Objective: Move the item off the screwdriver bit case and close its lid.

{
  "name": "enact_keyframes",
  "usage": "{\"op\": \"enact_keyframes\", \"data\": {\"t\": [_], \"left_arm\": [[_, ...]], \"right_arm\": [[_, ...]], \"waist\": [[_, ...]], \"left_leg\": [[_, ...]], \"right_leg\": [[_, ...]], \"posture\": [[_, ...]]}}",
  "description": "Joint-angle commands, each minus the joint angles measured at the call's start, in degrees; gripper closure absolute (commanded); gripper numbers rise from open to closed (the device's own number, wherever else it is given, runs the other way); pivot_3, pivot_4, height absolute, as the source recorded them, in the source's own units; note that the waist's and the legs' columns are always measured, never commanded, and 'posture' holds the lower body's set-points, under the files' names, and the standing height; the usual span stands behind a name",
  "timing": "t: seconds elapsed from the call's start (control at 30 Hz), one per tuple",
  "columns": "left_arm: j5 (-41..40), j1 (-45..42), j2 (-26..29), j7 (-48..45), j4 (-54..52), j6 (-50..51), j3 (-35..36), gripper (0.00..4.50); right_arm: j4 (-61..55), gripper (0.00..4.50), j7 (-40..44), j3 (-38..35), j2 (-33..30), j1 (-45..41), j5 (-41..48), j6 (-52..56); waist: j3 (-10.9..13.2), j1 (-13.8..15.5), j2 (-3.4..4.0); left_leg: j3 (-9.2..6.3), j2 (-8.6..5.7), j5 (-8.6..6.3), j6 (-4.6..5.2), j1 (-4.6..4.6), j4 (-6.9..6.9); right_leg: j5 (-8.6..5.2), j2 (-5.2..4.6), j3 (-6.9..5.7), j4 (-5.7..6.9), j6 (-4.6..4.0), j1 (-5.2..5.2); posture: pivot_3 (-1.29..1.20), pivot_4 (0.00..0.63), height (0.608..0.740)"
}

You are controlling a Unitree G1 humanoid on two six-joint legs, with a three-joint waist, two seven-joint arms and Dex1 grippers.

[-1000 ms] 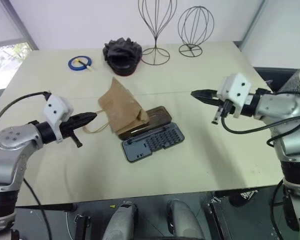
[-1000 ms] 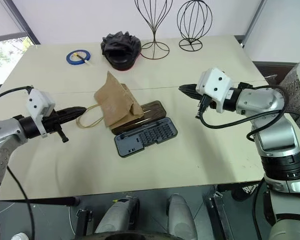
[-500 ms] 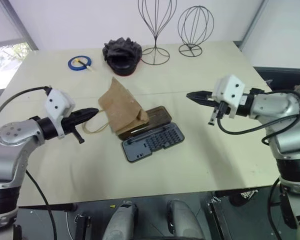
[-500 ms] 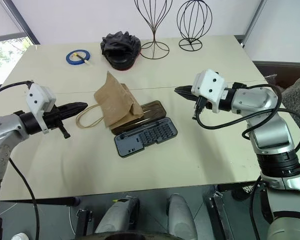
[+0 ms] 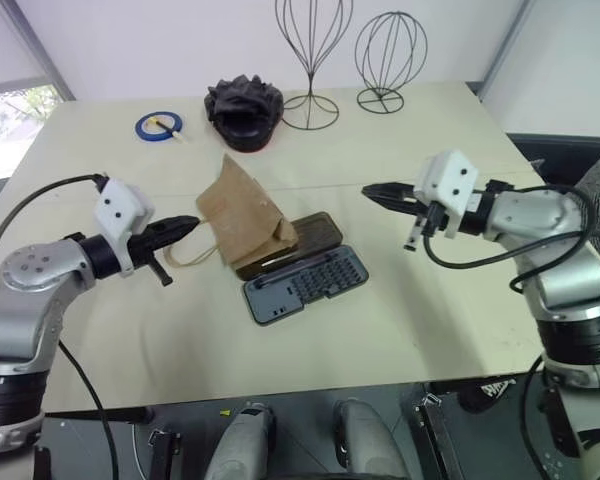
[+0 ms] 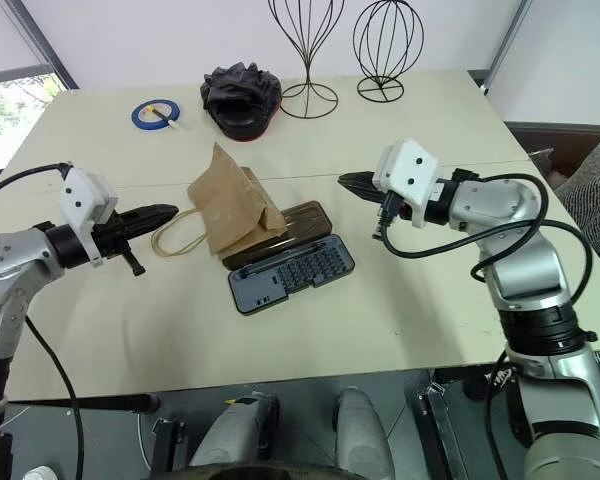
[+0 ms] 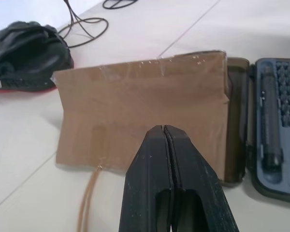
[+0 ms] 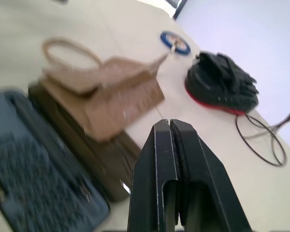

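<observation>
One paper bag (image 5: 242, 216) slantwise across the lid (image 5: 298, 238)

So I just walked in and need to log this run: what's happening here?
A two-armed robot is working on an open screwdriver bit case on the table. A brown paper bag lies on the case's lid; the bit tray is uncovered. The left gripper hovers beside the bag's handles, the right gripper above the table to the case's right. Both jaws are shut, holding nothing.
</observation>
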Motion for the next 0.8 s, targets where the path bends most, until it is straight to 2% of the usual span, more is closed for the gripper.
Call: {"op": "enact_keyframes", "data": {"t": [0.03, 0.1, 0.23, 0.5, 0.8], "left_arm": [[0.91, -0.87, -0.84, 0.94, 0.79, -2.17, 0.59, 4.5], [1.32, -0.81, -1.47, 1.3, 1.23, -2.75, 0.42, 4.5], [2.08, -0.84, -2.49, 2.05, 1.84, -3.63, 0.41, 4.5], [3.26, 0.69, -4.8, 3.88, 0.72, -4.51, -0.06, 4.5], [4.39, 1.54, -5.52, 5.23, 0.17, -4.99, -0.61, 4.5]], "right_arm": [[-1.89, 3.14, -4.95, 2.16, 4.48, -1.54, 0.04, 5.26], [-1.58, 2.21, -6.67, 4.22, 6.75, -0.88, -1.23, 7.13], [-2.33, 0.07, -9.39, 5.66, 10.56, -0.21, -0.28, 12.49], [0.62, 0.02, -21.07, 3.49, 24.13, -3.87, 2.81, 28.1], [6.67, 0.02, -23.39, 6.33, 29.39, -6.31, 1.9, 28.63]], "waist": [[0.0, 0.11, 0.0], [0.0, 0.2, 0.0], [0.0, 0.29, 0.0], [-0.01, 0.0, 0.01], [-0.01, 0.02, 0.01]], "left_leg": [[-0.04, 0.0, 0.0, 0.0, 0.0, 0.0], [-0.05, -0.01, 0.0, 0.0, -0.01, 0.0], [-0.06, -0.02, 0.0, -0.01, -0.03, 0.01], [-0.09, -0.03, 0.01, -0.01, -0.03, -0.02], [-0.08, -0.08, 0.01, -0.01, -0.03, -0.03]], "right_leg": [[0.01, 0.0, 0.0, 0.0, -0.01, -0.01], [0.01, 0.0, 0.0, 0.01, -0.02, -0.02], [0.02, -0.01, 0.0, 0.01, -0.01, -0.04], [0.04, -0.01, 0.01, 0.06, -0.04, -0.11], [0.05, 0.01, 0.01, 0.08, -0.05, -0.12]], "posture": [[0.0, 0.15, 0.74], [0.0, 0.15, 0.74], [0.0, 0.15, 0.74], [0.0, 0.15, 0.74], [0.0, 0.15, 0.74]]}}
